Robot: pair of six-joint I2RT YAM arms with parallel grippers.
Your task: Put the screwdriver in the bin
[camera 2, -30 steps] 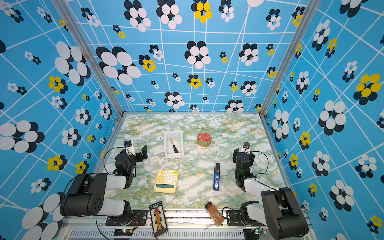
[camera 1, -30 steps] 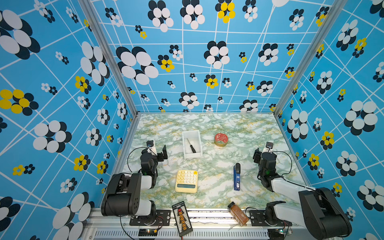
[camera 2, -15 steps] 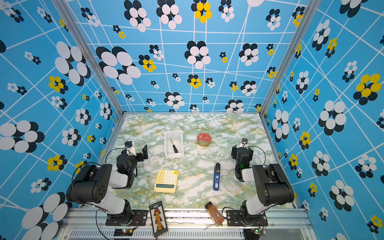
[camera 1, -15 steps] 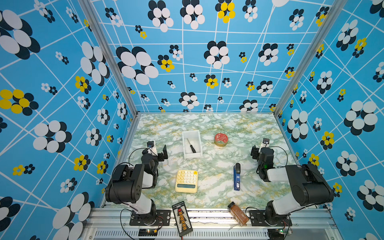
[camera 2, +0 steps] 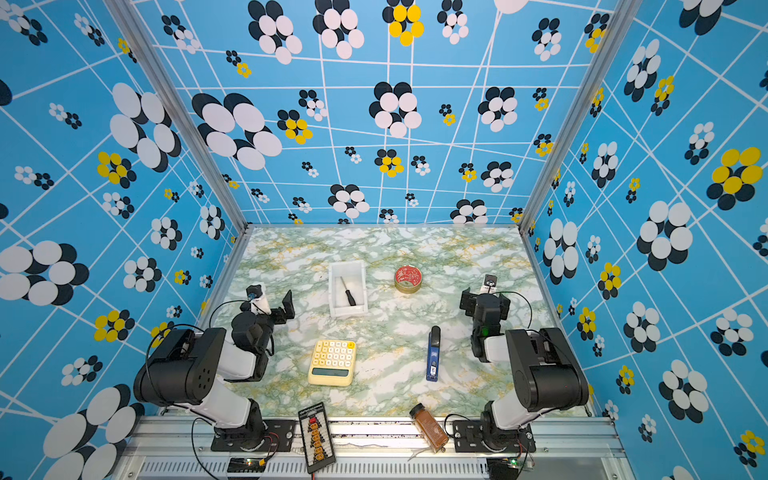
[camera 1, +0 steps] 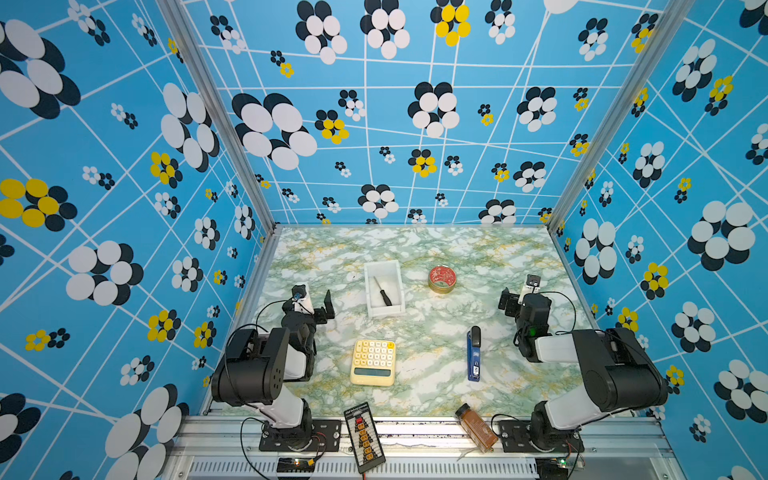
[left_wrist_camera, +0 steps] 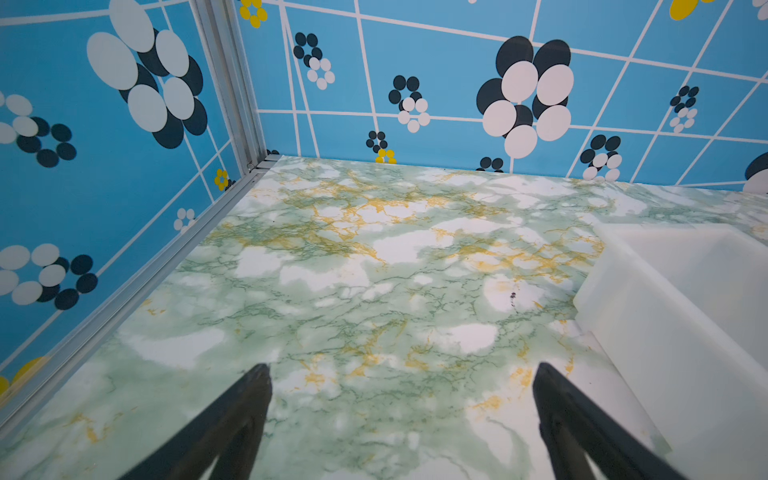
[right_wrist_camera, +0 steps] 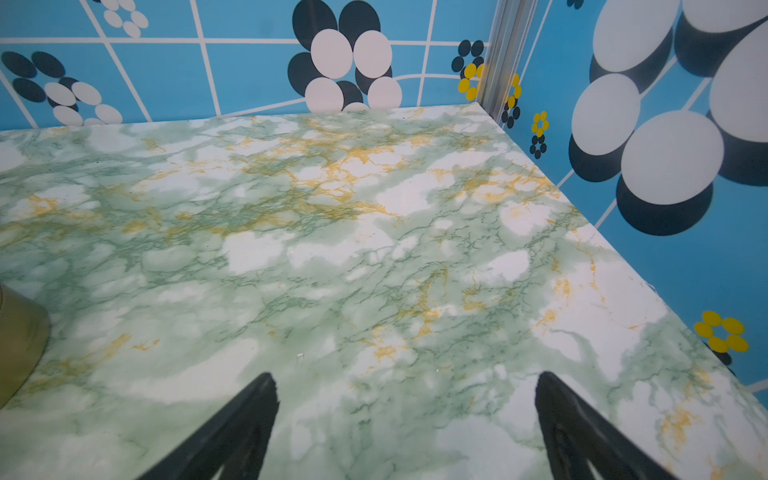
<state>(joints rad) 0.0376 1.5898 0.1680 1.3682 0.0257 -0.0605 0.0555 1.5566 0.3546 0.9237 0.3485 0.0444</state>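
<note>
Left arm: folded low at the left side of the green-veined marble tabletop (camera 1: pixel 415 395), elbow drawn back over its base, wrist aimed at the far wall.
Left claw (camera 1: pixel 316 297) (camera 2: pixel 273 300) (left_wrist_camera: pixel 401 370): released, its two black fingers spread wide over bare marble with nothing between them.
Right arm: folded the same way at the right side, wrist also aimed at the far wall.
Right claw (camera 1: pixel 518 291) (camera 2: pixel 478 293) (right_wrist_camera: pixel 405 378): released and empty, fingers wide apart over bare marble.
Screwdriver (camera 1: pixel 384 293) (camera 2: pixel 349 293): small and slim, with a black handle and a thin grey metal shaft. It lies flat and slantwise, handle toward the near end and tip toward the far end.
Screwdriver's place: inside the white rectangular low-walled plastic bin (camera 1: pixel 384 311) (camera 2: pixel 348 311) (left_wrist_camera: pixel 665 353), touched by neither claw.
Bin's place: near the left claw, on its right. It is well apart from the right claw, on that claw's left.
Round red-lidded tin (camera 1: pixel 441 279) (right_wrist_camera: pixel 16 340): stands between the bin and the right claw.
</note>
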